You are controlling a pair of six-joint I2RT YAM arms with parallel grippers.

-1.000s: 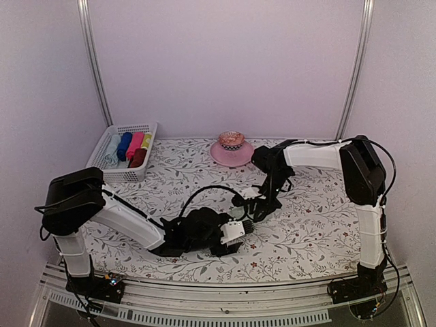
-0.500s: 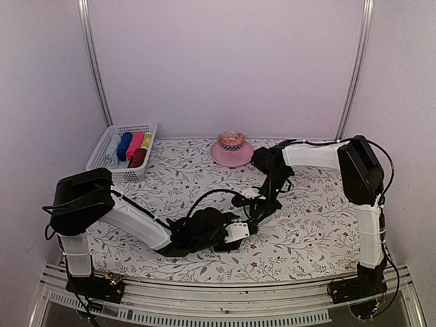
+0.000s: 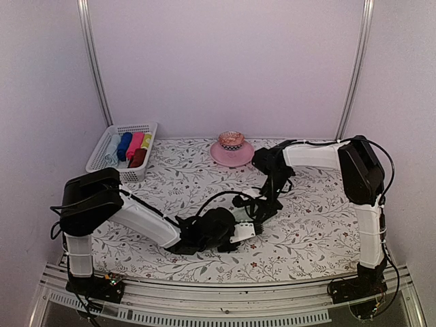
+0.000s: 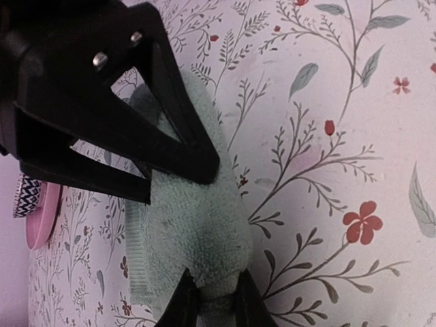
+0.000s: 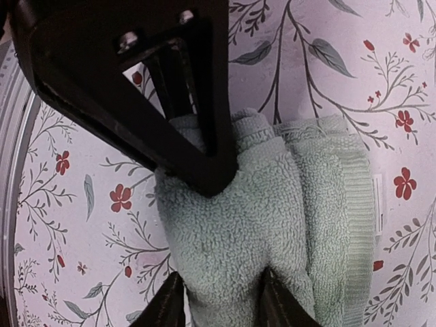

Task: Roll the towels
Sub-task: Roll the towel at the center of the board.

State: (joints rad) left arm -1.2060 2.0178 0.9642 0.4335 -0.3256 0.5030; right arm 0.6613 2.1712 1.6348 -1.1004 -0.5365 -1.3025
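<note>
A pale sage green towel (image 4: 187,235), bunched into a thick roll, lies on the floral table cover mid-table. My left gripper (image 4: 214,303) is shut on its near end, the terry pinched between both tips. From the opposite side my right gripper (image 5: 219,300) holds a fat fold of the same towel (image 5: 272,218), fingers pressed against both sides. In the top view the two grippers meet, left (image 3: 249,226) and right (image 3: 257,212), and hide the towel. A dark red-brown rolled towel (image 3: 138,158) lies in the basket.
A white slatted basket (image 3: 102,165) at the back left holds several coloured rolls. A pink stand (image 3: 231,154) with a patterned bowl sits at the back centre, also seen in the left wrist view (image 4: 37,214). Metal posts rise at both back corners.
My left arm slid right toward the right gripper, and its jaws closed from wide open onto the towel's end. The right gripper stayed in place and eased its jaws a little.
</note>
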